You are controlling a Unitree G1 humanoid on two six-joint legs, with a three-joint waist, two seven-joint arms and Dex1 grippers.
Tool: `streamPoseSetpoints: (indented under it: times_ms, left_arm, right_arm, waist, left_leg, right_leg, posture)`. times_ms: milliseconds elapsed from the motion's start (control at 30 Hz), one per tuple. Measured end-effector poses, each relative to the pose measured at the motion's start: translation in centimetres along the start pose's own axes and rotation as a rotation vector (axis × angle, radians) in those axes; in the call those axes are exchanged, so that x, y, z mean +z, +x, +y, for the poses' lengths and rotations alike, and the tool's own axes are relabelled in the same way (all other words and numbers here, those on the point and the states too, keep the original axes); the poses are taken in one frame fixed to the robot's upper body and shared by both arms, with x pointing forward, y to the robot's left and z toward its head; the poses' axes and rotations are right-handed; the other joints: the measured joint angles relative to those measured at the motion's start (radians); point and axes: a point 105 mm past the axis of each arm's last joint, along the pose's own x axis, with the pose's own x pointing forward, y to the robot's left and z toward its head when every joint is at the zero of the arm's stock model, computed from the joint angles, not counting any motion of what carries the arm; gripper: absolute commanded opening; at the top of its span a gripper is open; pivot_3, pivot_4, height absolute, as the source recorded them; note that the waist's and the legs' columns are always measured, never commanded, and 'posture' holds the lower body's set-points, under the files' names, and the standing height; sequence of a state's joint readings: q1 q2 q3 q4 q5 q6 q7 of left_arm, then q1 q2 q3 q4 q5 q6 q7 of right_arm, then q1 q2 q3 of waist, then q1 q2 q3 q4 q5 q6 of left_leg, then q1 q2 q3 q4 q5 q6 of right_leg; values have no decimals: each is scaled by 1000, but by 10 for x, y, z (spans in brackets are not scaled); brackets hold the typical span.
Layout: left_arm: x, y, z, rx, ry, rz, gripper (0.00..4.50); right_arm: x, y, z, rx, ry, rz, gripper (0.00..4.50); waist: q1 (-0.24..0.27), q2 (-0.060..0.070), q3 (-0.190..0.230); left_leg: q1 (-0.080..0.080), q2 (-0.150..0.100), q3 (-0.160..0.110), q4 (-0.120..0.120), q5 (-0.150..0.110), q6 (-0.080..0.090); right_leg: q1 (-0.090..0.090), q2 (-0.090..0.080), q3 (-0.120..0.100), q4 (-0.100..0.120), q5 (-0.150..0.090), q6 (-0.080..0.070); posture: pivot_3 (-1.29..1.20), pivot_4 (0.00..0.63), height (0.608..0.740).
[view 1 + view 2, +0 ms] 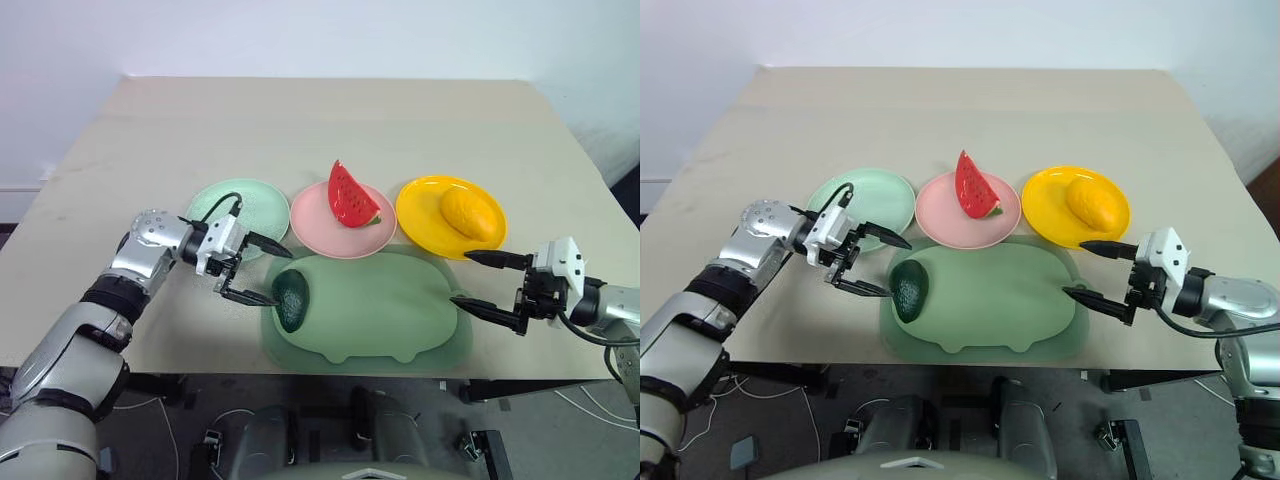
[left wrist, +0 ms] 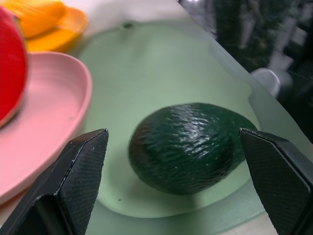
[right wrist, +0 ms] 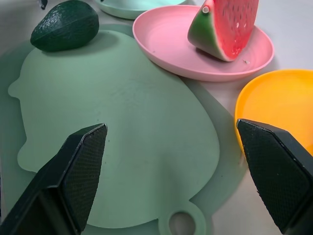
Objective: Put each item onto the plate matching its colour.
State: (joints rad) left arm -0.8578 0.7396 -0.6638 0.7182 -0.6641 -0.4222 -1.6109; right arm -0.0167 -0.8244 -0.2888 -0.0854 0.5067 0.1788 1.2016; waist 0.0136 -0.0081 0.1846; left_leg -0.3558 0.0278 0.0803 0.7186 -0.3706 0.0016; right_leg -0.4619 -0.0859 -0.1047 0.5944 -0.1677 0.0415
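Your table (image 1: 300,120) carries everything toward its near edge. Largest is the pig mat (image 1: 380,310), lying at that edge and partly tucked under the plates' near rims. Behind it the three plates sit in a row: green plate (image 1: 255,200) toward the left edge, pink plate (image 1: 320,225) in the middle, yellow plate (image 1: 425,215) toward the right edge.

Two items are already sorted: the watermelon (image 1: 352,197) stands on the pink plate, the mango (image 1: 468,212) lies on the yellow. The avocado (image 1: 292,299) remains, lying on the mat's left end, just in front of the green plate.

Your left gripper (image 1: 259,270) is released, jaws wide, one finger either side of the avocado's end, lined up for a grasp; no contact visible. Your right gripper (image 1: 480,282) is also released and empty, hanging at the mat's right end, apparently parked clear.
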Motion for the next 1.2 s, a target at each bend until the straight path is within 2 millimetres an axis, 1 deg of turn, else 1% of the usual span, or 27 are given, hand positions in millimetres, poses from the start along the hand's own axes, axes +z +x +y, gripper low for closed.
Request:
streamPoseSetpoints:
  times_ms: [100,267,700,933,1200]
  left_arm:
    - [-2,6,0,-33,0,12,4500]
    - [-5,22,-3,-98,8,6,4500]
    - [-12,30,-9,-122,-3,-10,4500]
    - [-20,35,-18,-117,-43,-38,4500]
    - [-19,33,-15,-76,-66,-74,4500]
  right_arm:
    - [0,-2,2,-17,9,0,4477]
    - [-1,-5,5,-46,19,5,4477]
    - [-1,-6,5,-83,29,8,4477]
    - [1,-3,2,-93,36,2,4477]
    - [3,-1,1,-94,36,-3,4477]
  waist:
    - [1,0,0]
    - [1,-1,1]
    - [1,-2,1]
    - [1,-2,1]
    - [1,-2,1]
  left_leg:
    - [0,0,0,0,0,0]
    - [0,0,-1,0,0,0]
    - [0,0,-1,1,0,0]
    - [0,0,-1,1,0,0]
    - [0,0,-1,1,0,0]
  right_leg:
    - [0,0,0,0,0,0]
    - [0,0,0,0,0,0]
    - [0,0,1,0,0,0]
    - [0,0,1,0,0,0]
    - [1,0,1,0,0,0]
  posture:
    - [0,150,736]
    - [0,150,736]
    - [0,150,736]
    - [0,150,736]
    - [0,150,736]
